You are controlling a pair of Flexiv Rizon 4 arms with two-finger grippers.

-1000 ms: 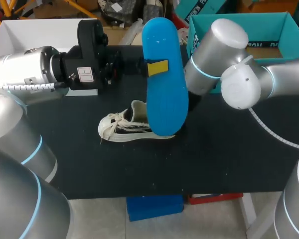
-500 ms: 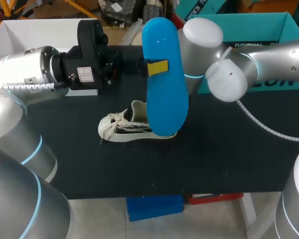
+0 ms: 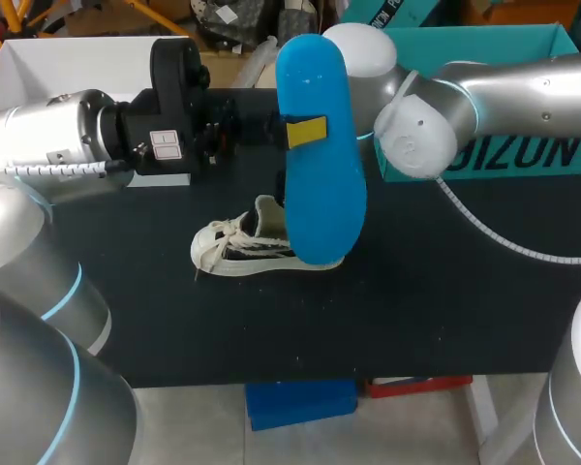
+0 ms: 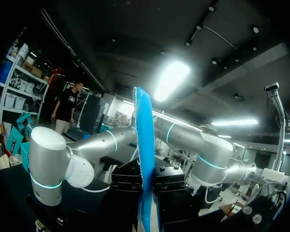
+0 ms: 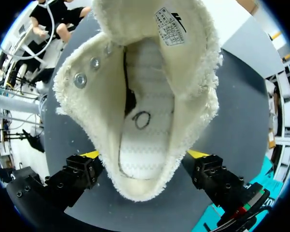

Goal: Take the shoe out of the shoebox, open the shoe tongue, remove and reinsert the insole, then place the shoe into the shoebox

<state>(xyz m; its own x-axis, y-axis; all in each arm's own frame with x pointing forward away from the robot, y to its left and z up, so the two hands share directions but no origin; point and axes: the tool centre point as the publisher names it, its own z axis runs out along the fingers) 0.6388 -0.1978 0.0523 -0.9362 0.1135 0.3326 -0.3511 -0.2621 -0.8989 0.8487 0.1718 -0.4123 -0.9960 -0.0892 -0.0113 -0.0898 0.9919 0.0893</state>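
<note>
Shows the right arm [image 3: 421, 136] swung further toward twelve o'clock, behind the blue insole [image 3: 320, 165] clamped upright in the left jaws. Leaves the shoe [image 3: 234, 248] unmoved mid-surface [image 3: 445, 291], heel between the right jaws; cannot tell whether gripped. Suggests reinsertion comes next.

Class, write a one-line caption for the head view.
Left gripper holds blue insole upright; white shoe rests on the table.
</note>
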